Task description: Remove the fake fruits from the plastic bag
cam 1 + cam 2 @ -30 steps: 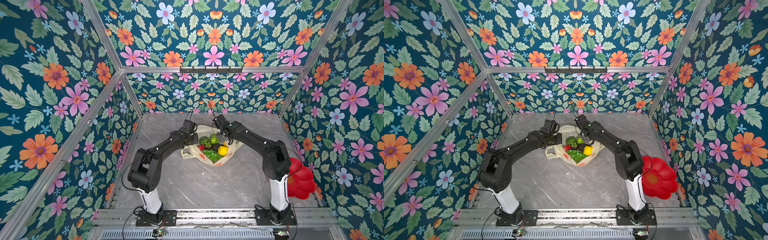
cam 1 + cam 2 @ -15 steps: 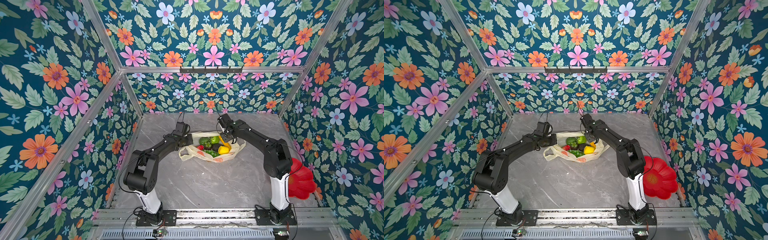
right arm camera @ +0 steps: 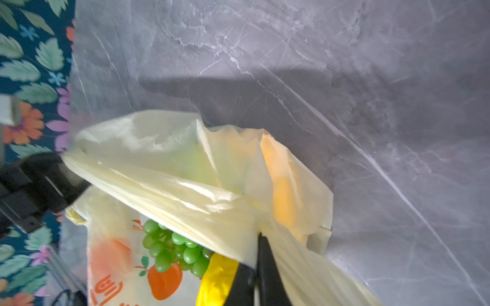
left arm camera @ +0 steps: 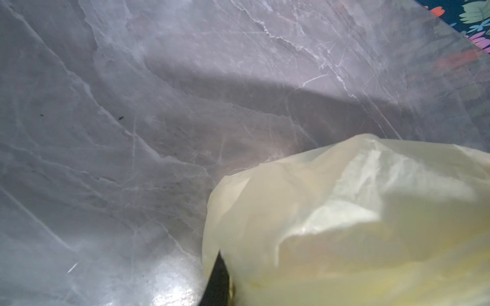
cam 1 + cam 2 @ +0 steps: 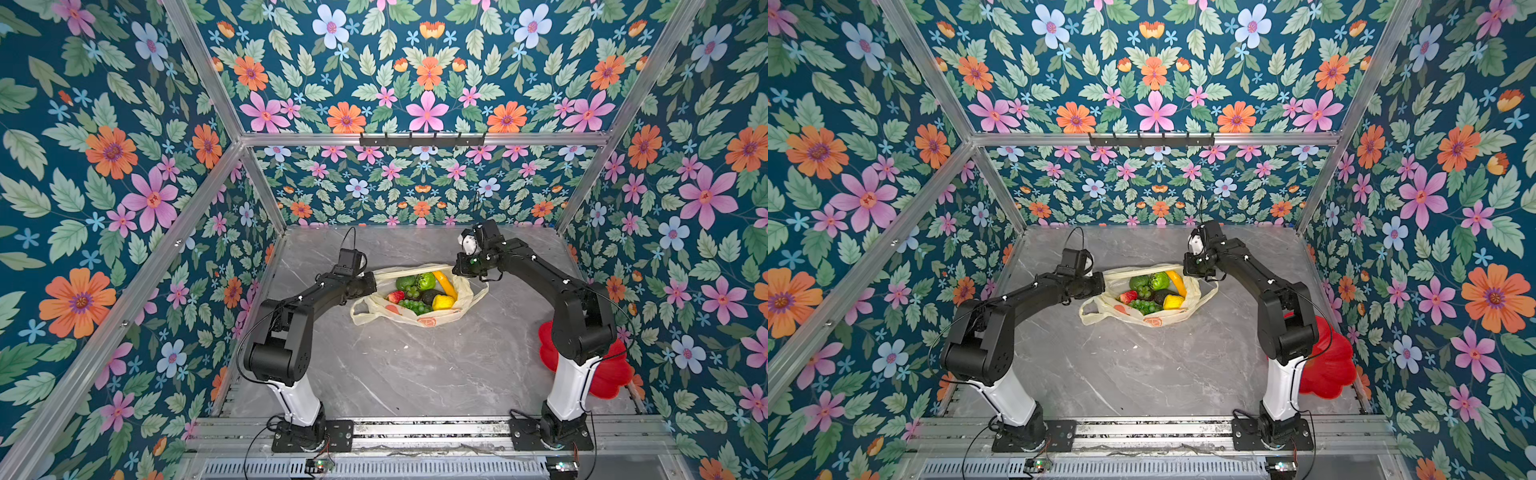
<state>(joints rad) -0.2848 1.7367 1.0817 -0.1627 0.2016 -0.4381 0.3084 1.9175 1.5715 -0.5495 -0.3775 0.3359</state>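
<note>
The plastic bag (image 5: 419, 320) lies on the grey marble table with its mouth spread wide in both top views. Inside it sit the fake fruits: banana (image 5: 444, 282), lemon (image 5: 442, 302), grapes (image 5: 415, 306), strawberry (image 5: 395, 296), avocado (image 5: 429, 296) and two green fruits (image 5: 415, 281). My left gripper (image 5: 372, 284) holds the bag's left rim; film covers its jaws, and only one finger (image 4: 218, 280) shows. My right gripper (image 5: 459, 270) is shut on the right rim, its fingers (image 3: 267, 273) pinching the film above the grapes (image 3: 172, 249). The far rim runs taut between both grippers.
A red flower-shaped plate (image 5: 606, 370) lies at the table's right edge, partly behind the right arm's base. Flowered walls enclose the table on three sides. Bare marble (image 5: 415, 374) stretches from the bag to the front rail.
The right gripper shut on the bag's right rim. The left gripper drew left, pulling the far rim taut and exposing the fruits.
</note>
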